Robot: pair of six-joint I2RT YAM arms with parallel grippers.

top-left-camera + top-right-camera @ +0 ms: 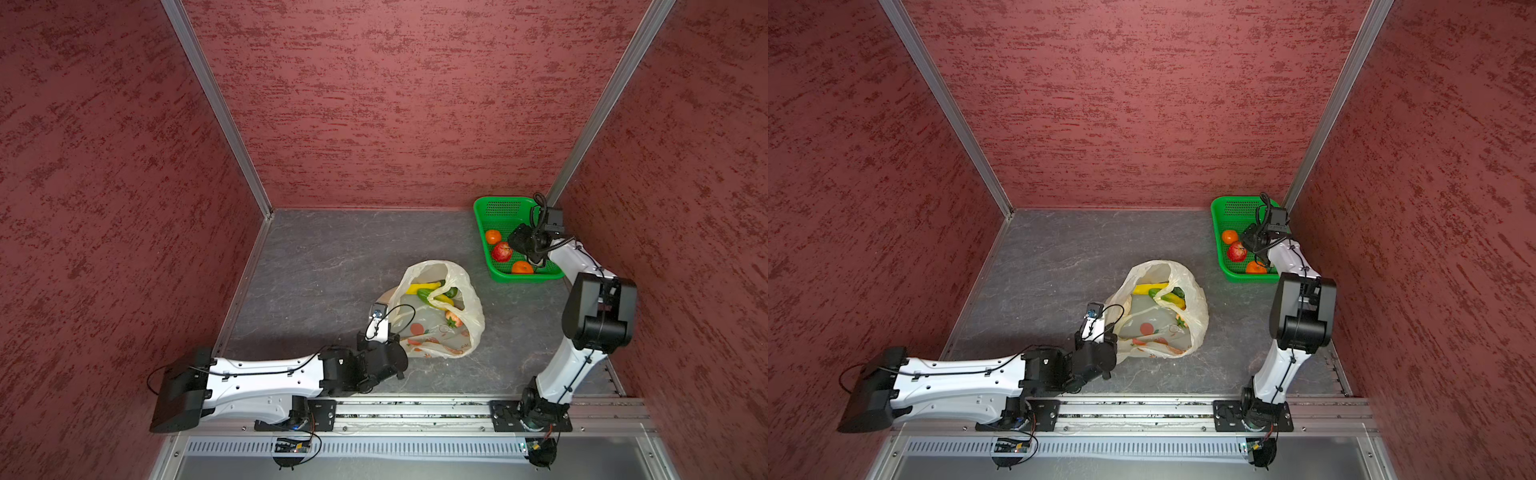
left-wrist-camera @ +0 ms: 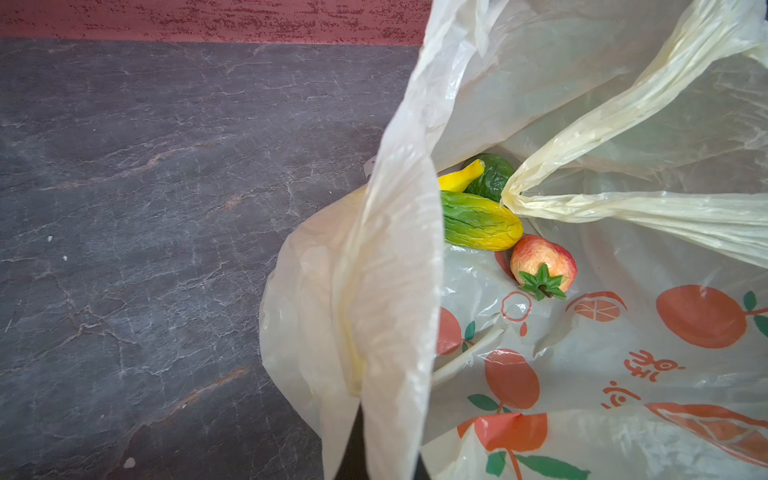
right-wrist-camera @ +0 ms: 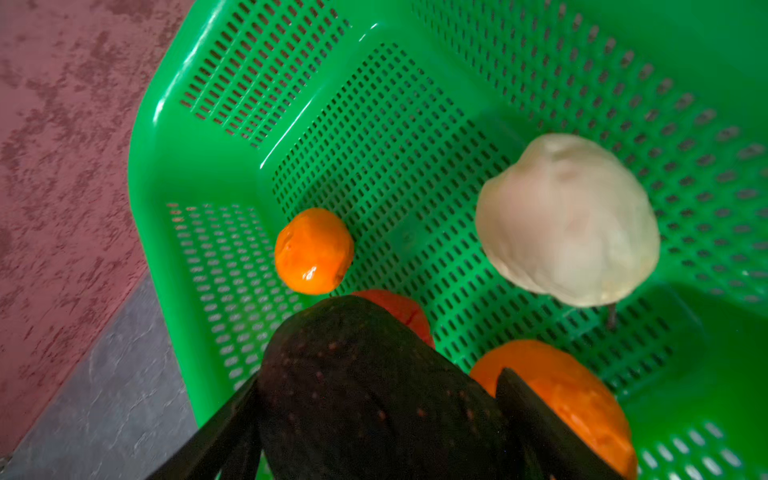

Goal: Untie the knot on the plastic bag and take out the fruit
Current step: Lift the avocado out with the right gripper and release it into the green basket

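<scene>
— Left fingers (image 2: pixel 352 459) are clamping shut on the plastic bag (image 2: pixel 582 353) by its rim; the film is looking thin, limp and slippery. Four fruit (image 2: pixel 482 220) are lying inside.
— Right fingers (image 3: pixel 540 419) are gripping one avocado (image 3: pixel 365 395), seemingly firm, across its middle, over the green basket (image 3: pixel 249 83), which is holding two oranges (image 3: pixel 313 251), one red apple and one cream fruit (image 3: pixel 565 220).
— In both top views the plastic bag (image 1: pixel 471 316) is sitting open mid-worktop (image 1: pixel 332 270).
</scene>
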